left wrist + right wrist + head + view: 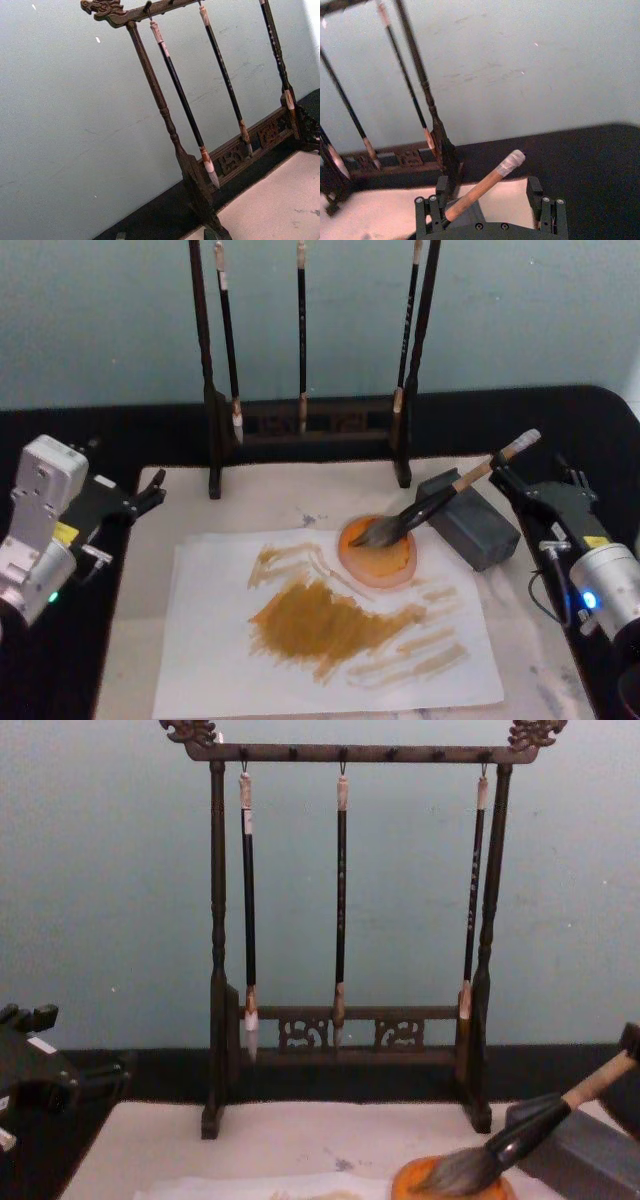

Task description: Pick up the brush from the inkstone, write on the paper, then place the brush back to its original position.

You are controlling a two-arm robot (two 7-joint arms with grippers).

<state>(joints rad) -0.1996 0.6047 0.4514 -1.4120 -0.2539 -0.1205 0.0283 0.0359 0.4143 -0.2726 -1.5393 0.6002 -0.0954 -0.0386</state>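
- Head view: the right gripper (512, 472) sits at the table's right edge, fingers apart on either side of the brush (440, 502) handle's whitish end, not closed on it.
- Brush lies tilted, its handle propped on a grey block (468, 518), its bristles resting in an orange dish (378, 552).
- Dish sits on the paper (320, 640), which carries ochre strokes.
- Left gripper (150, 492) is parked at the table's left, fingers apart.
- Behind, a wooden rack (310, 425) holds three thin brushes.
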